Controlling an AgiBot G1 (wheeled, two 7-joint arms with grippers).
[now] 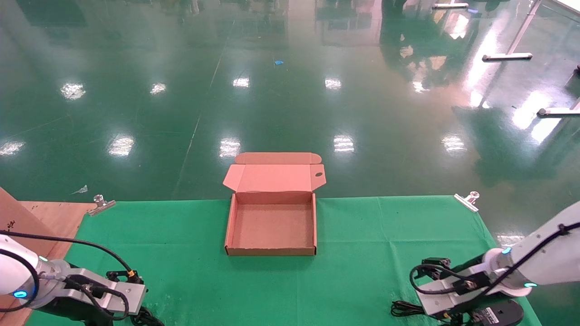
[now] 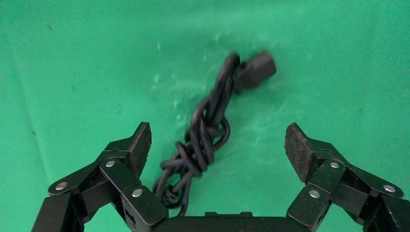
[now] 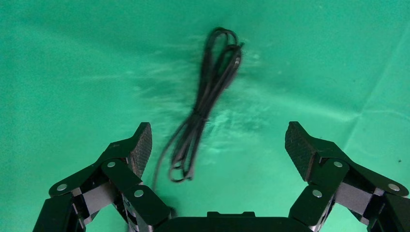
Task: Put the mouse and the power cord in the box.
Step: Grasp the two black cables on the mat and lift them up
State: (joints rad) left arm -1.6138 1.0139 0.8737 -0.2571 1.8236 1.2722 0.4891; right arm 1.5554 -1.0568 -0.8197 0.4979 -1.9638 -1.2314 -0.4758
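Observation:
The box [image 1: 271,249] stands open in the middle of the green cloth, empty, with its lid [image 1: 274,177] folded back past the table's far edge. The power cord [image 2: 209,129], a knotted black bundle, lies on the cloth between the fingers of my open left gripper [image 2: 217,145], untouched. My left arm [image 1: 90,294] is at the near left corner. The mouse [image 1: 509,312] lies at the near right edge beside my right arm [image 1: 457,287]. Its thin cable [image 3: 205,108] runs under my open right gripper [image 3: 217,145], nearer one finger; the mouse is out of sight in the right wrist view.
A larger brown carton [image 1: 13,219] stands at the left edge on bare wood [image 1: 59,213]. Metal clamps [image 1: 102,203] [image 1: 469,200] pin the cloth's far corners. Beyond the table lies glossy green floor [image 1: 290,90].

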